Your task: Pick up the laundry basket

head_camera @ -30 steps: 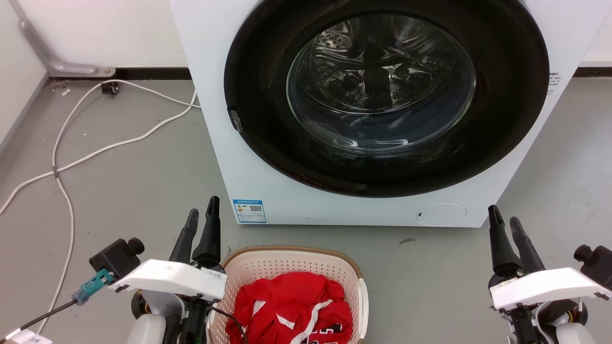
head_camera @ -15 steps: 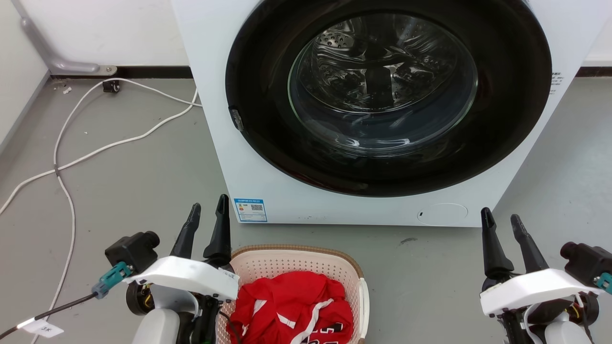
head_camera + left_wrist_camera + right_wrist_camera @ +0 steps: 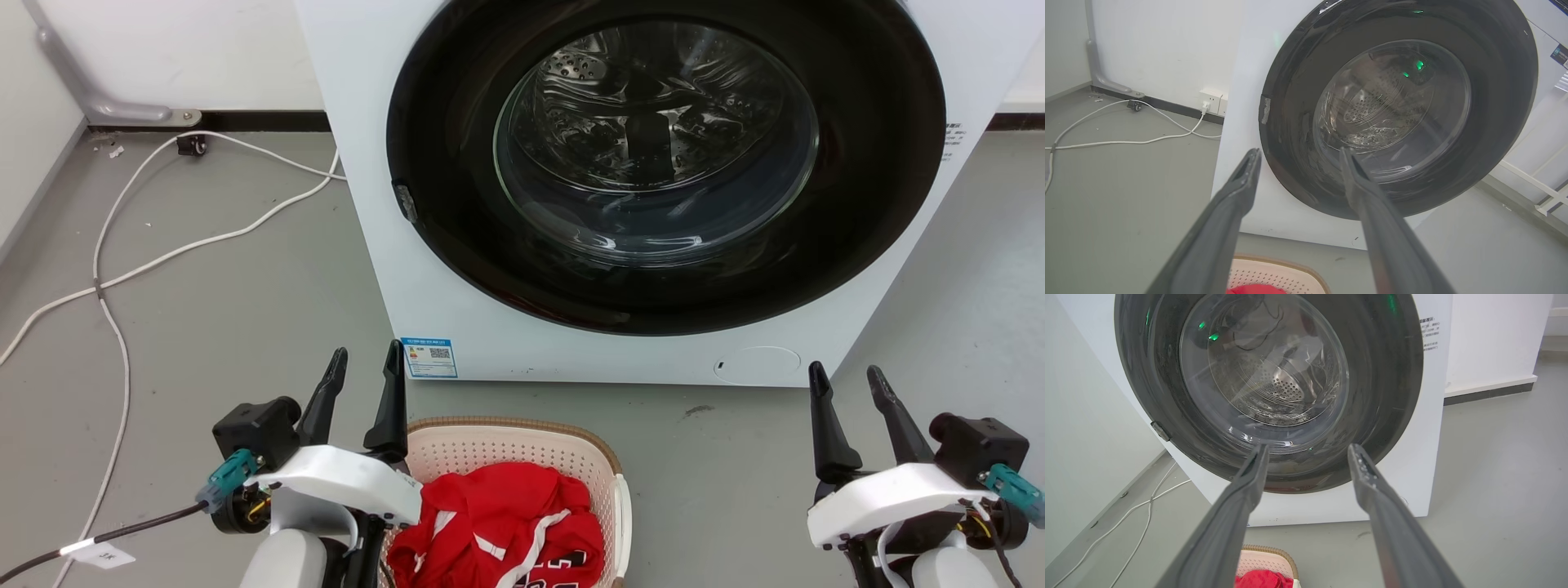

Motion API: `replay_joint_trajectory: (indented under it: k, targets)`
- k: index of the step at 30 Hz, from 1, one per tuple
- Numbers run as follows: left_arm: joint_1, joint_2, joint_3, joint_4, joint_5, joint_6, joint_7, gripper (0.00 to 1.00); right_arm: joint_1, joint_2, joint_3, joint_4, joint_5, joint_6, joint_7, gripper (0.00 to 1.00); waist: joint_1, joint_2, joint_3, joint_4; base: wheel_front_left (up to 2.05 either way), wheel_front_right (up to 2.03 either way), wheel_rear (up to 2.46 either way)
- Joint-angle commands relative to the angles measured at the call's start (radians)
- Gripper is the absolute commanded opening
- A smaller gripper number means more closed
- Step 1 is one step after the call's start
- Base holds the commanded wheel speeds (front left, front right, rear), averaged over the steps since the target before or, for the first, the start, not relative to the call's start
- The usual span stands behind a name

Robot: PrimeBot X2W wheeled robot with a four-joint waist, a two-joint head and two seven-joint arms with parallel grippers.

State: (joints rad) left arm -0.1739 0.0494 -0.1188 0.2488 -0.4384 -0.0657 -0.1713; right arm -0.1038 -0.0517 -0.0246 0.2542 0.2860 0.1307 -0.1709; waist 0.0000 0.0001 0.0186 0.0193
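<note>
The left gripper (image 3: pixel 366 356) stands open, its two dark fingers spread with a clear gap and nothing between them. In the head view its inner finger (image 3: pixel 390 408) rises just beside the far left corner of the laundry basket (image 3: pixel 506 426); I cannot tell whether it touches the rim. In the left wrist view the same gripper (image 3: pixel 1300 153) points towards the washing machine (image 3: pixel 1237 81), and the basket's far rim (image 3: pixel 1290 267) lies low between the fingers.

The right gripper (image 3: pixel 844 374) is open about as wide and also empty. It hangs over bare grey floor (image 3: pixel 735 490), well apart from the basket's right side. In the right wrist view this gripper (image 3: pixel 1308 448) frames the machine's round door (image 3: pixel 1384 396), with a corner of the basket (image 3: pixel 1267 553) at the bottom edge beside the left finger.

The basket sits on the floor, close in front of the washing machine (image 3: pixel 457 286) and between the two arms, nearer the left one. A red garment (image 3: pixel 490 514) with white stripes lies inside it, and a white handle (image 3: pixel 622 523) shows on its right wall. The machine's dark door (image 3: pixel 882 163) is shut over the glass and steel drum (image 3: pixel 653 139). A white cable (image 3: pixel 122 278) trails over the floor to the left.
</note>
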Motion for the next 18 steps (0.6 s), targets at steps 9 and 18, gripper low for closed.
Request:
replay_joint_trajectory:
  k: [9, 18]
  targets:
    - [-0.002, 0.002, -0.009, -0.004, 0.119, 0.015, -0.029, 1.0, -0.027, 0.001, 0.005, 0.009, -0.107, 0.0, -0.023, 1.0, 0.0, -0.0001, 0.001, 0.003, 0.0, 0.0, 0.0]
    - [0.009, 0.002, -0.023, -0.003, 0.189, 0.029, -0.046, 1.0, -0.027, 0.001, 0.012, 0.004, -0.163, 0.0, -0.026, 1.0, 0.0, -0.0001, 0.004, 0.009, 0.0, 0.0, 0.0]
